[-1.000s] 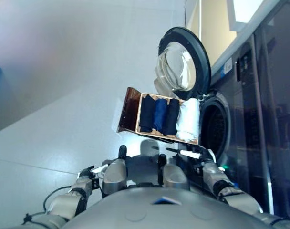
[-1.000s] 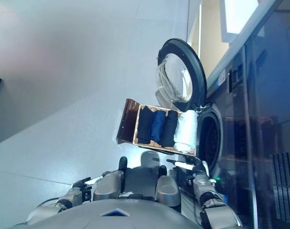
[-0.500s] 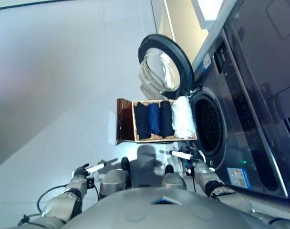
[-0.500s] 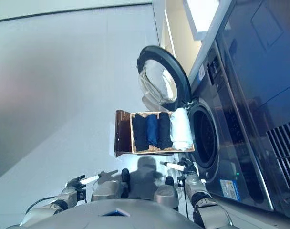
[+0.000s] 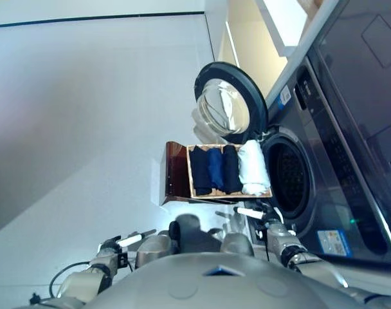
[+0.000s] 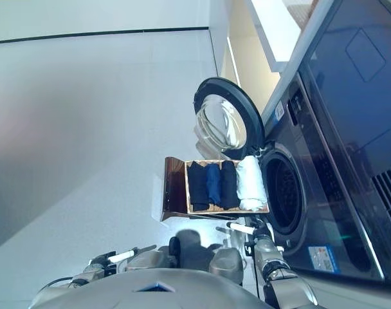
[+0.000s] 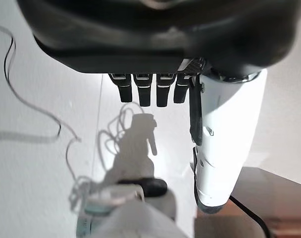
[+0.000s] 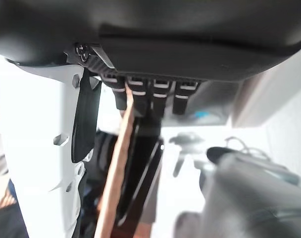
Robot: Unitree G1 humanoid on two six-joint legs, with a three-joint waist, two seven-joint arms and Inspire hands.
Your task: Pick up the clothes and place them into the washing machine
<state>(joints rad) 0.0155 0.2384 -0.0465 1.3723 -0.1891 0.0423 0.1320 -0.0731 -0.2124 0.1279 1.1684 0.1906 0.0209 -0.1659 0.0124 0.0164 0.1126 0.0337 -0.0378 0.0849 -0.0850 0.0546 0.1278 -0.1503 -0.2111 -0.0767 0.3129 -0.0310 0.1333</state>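
Observation:
A shallow wicker basket point(image 5: 234, 194) rests on a low dark brown box point(image 5: 175, 175) beside the washing machine. It holds folded dark and blue clothes point(image 5: 215, 169) and a white cloth point(image 5: 253, 168) at the machine's side. The machine's drum point(image 5: 290, 182) is open, its round door point(image 5: 226, 106) swung wide behind the basket. My right hand point(image 5: 267, 222) is open and empty, just before the basket's near edge point(image 8: 117, 183); it also shows in the right wrist view point(image 8: 190, 39). My left hand point(image 5: 117, 245) is open and empty, low over the floor, as the left wrist view point(image 7: 225, 148) shows.
Dark machine fronts point(image 5: 356, 129) line the right side. Pale grey floor point(image 5: 86, 129) spreads to the left of the box. A white shelf or ledge point(image 5: 279, 26) runs above the machine at the back.
The whole picture has shifted, so the camera moved. The basket and clothes stay as they were. Both hands stay low and empty.

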